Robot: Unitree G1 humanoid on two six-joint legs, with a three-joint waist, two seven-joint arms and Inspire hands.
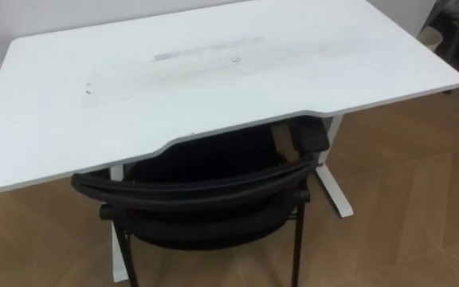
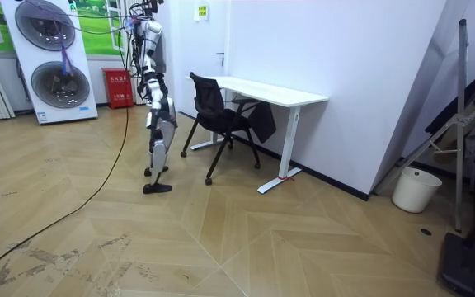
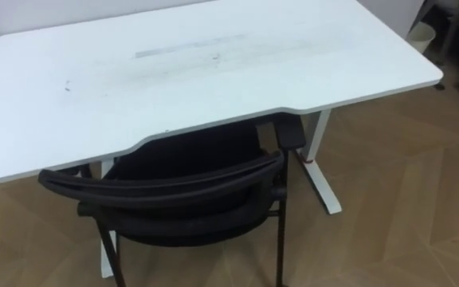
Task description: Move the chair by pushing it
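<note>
Fingers: I cannot tell whether they are apart or together, on either hand. Chair [image 1: 198,191] sits lower centre of frame, seat partly under the tabletop [image 1: 213,72]. Its backrest rail [image 1: 134,194] runs left to right (slightly left of centre). Judgement: the push goes toward frame top, and my left hand is marginally nearer.

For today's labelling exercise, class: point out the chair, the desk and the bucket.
chair [image 1: 190,193]: left eye view, backrest's top rail.
desk [image 1: 213,72]: left eye view, bare top.
bucket [image 2: 416,191]: room view, side wall.
</note>
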